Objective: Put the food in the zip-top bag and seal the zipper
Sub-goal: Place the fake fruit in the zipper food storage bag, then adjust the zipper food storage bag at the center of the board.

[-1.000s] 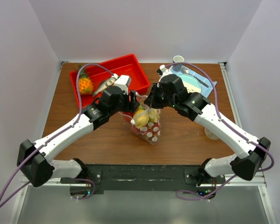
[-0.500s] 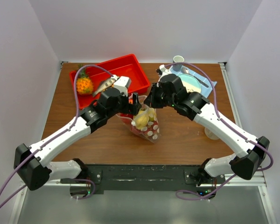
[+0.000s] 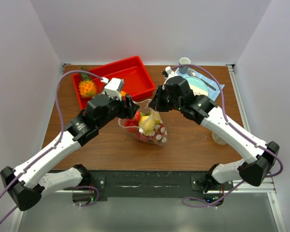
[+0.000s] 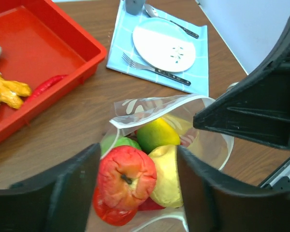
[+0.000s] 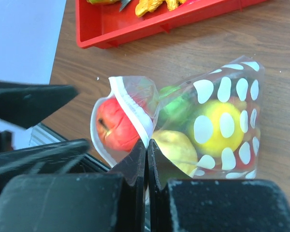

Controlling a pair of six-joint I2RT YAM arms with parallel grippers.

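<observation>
Right gripper (image 5: 146,145) fingers are pressed together on the zipper (image 5: 131,110) strip of the zip-top bag (image 5: 232,96), which sits mid-table just in front of the red tray (image 3: 135,77). Left gripper (image 4: 137,162) is spread wide over the bag's mouth, with nothing pinched. Loading is judged largely done: a red apple (image 4: 126,176), a yellow fruit (image 4: 166,176) and a green one (image 4: 154,135) are seen inside. Sealing is not yet done, since the mouth gapes. The pinch is shown by the right wrist view, and the fruit from above by the left wrist view, and both by the top external view.
</observation>
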